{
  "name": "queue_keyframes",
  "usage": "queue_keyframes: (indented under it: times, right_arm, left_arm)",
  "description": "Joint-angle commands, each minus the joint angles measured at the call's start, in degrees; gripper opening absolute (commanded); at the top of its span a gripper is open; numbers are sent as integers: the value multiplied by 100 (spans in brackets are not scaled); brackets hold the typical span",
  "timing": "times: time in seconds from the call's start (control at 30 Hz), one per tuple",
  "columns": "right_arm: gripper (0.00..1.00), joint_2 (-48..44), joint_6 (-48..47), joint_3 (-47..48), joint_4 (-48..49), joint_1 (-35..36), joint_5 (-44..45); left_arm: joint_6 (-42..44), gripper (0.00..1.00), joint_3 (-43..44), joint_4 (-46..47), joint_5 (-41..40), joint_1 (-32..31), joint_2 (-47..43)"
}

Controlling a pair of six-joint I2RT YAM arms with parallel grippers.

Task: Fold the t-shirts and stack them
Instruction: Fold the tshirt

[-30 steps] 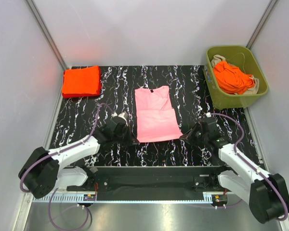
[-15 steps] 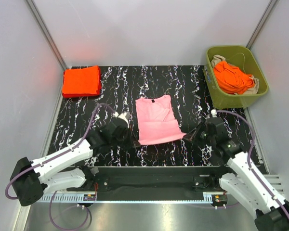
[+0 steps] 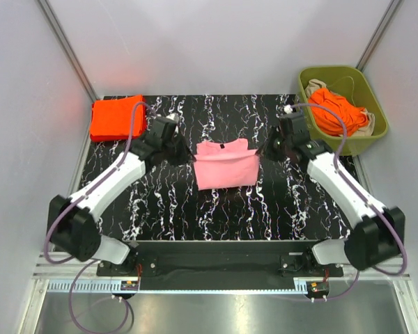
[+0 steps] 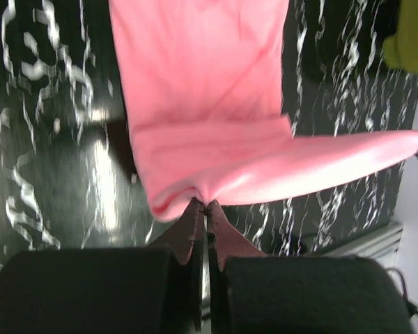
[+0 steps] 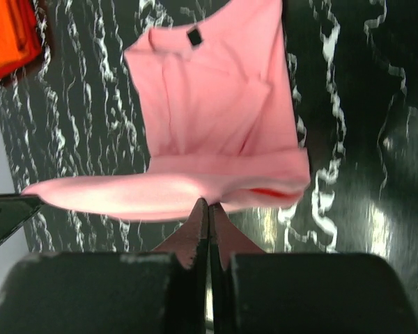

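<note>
The pink t-shirt (image 3: 225, 165) lies at the centre of the table (image 3: 153, 202), its near hem lifted toward twelve o'clock. The left gripper (image 4: 206, 206) and right gripper (image 5: 209, 206) each pinch one hem corner tightly. If one corner slips, I think the fold lands crooked.

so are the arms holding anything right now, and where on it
Both are shut on the pink t-shirt: the left gripper pinches one corner of its lifted edge, the right gripper the other corner.
</note>
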Motion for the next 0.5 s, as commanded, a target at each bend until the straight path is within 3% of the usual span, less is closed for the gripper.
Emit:
queue_keyframes:
  times: [0.0,0.13,0.47]
  right_arm:
    - [0,850,-563,842,200,-262,-43]
    - [0,1843,-705,1660,191,-517,-420]
    - [2,4636,-810,3987,191,-991,-1212]
  left_arm:
    - [503,0,1054,101,466,405,677]
    - [679,0,1996,127,895,888,1672]
    - [1049,1,4615,224,2092,1389,4625]
